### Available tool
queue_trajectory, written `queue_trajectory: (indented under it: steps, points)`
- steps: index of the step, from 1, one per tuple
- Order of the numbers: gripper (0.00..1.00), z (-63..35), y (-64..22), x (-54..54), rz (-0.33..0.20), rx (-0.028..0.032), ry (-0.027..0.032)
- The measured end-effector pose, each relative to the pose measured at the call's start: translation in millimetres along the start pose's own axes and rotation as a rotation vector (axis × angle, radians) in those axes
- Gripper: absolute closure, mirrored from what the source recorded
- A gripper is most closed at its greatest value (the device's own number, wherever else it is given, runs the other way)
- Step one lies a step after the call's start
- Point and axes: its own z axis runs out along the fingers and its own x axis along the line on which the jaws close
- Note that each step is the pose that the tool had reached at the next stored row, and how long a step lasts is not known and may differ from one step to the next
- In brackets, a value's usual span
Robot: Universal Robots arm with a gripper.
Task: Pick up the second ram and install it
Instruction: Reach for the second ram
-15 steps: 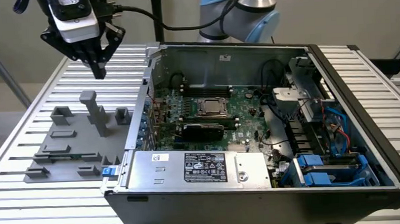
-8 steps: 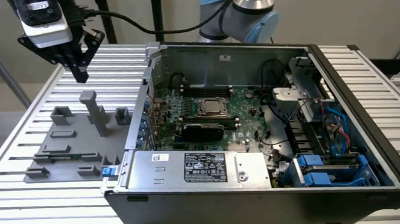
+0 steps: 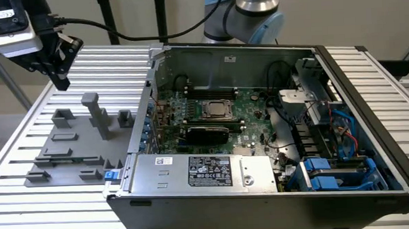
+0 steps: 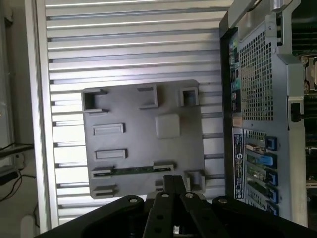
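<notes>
Nearest to us is the silver metal power-supply box with its white label, set along the near wall of the open black computer case. Beside it, toward the exterior view's right, are the blue plastic drive caddies. On the exterior view's left, just beside the case on the ribbed aluminium table, we see the flat grey plastic holder plate with its raised blocks. The second ram, a thin, long green circuit-board stick with small dark chips, lies along a pair of low holders toward the near side of this plate, untouched. Farther in, inside the case, we note the green motherboard with its square metal processor socket. The black gripper hangs high above the plate, well apart from the ram. In the wrist view its fingers are pressed together and hold nothing. Farthest from us rises the grey-and-blue robot arm.
</notes>
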Motion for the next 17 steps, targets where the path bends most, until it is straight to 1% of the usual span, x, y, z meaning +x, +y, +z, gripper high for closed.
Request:
queue_trajectory:
  steps: [6,10,13,17]
  points:
    - [0.89,6.5,-6.6,26.8,0.0,0.0001,0.0014]
    - [0.89,13.2,-8.7,43.4,0.0,0.0002,0.0018]
    - [0.89,17.2,-9.1,45.5,0.0,0.0001,0.0021]
    - [0.89,17.5,-9.1,45.6,0.0,0.0003,0.0029]
